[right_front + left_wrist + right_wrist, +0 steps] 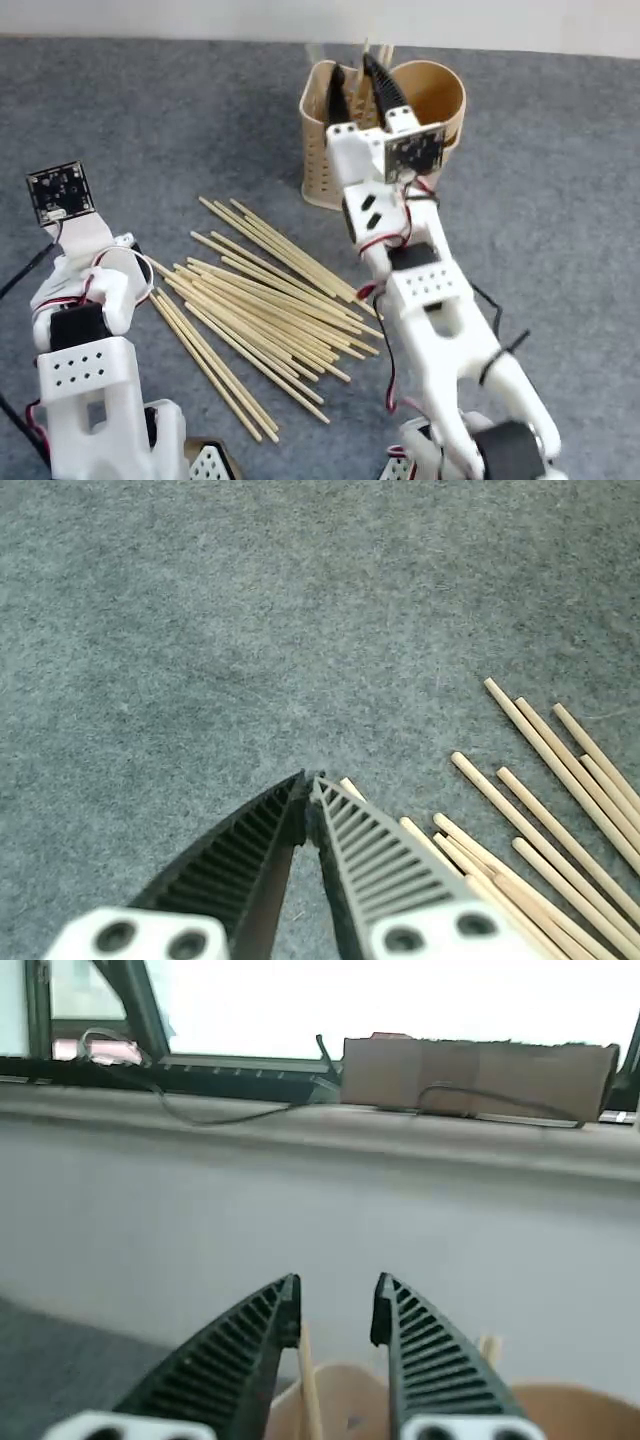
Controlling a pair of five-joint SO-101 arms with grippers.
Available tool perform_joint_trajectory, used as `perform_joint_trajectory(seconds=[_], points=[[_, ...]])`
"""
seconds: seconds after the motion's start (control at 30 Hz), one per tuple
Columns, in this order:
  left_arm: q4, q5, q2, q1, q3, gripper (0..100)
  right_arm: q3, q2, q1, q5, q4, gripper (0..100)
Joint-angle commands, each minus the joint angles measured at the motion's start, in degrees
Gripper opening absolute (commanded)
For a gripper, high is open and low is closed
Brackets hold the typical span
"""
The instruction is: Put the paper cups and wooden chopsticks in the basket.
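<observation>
A beige slotted basket (322,160) stands at the back of the grey carpet. A brown paper cup (435,92) sits in its right part, and a few wooden chopsticks (366,55) stand upright in its left part. My right gripper (352,66) hangs open just above the basket's mouth. In the right wrist view the gripper (335,1305) has one chopstick (310,1390) standing in the gap close to one finger, and the cup's rim (570,1410) shows below. Several loose chopsticks (265,300) lie in a pile mid-carpet. My left gripper (305,780) is shut and empty, low over bare carpet beside the pile's ends (530,800).
The left arm (80,310) stands at the carpet's left side, the right arm's body (440,320) just right of the pile. Bare carpet lies left of the basket. A pale wall runs behind the basket.
</observation>
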Motion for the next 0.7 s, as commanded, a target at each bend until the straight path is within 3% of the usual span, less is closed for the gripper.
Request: perform_joint_trajectory(seconds=[0.0, 0.67], points=[[-1.14, 0.26, -1.19, -0.4, -0.48, 3, -0.22, -8.4, -2.07, -0.53, 10.51, 12.7], [-1.14, 0.26, -1.19, -0.4, -0.48, 3, -0.66, -23.16, -15.34, -0.53, 55.16, 12.7]])
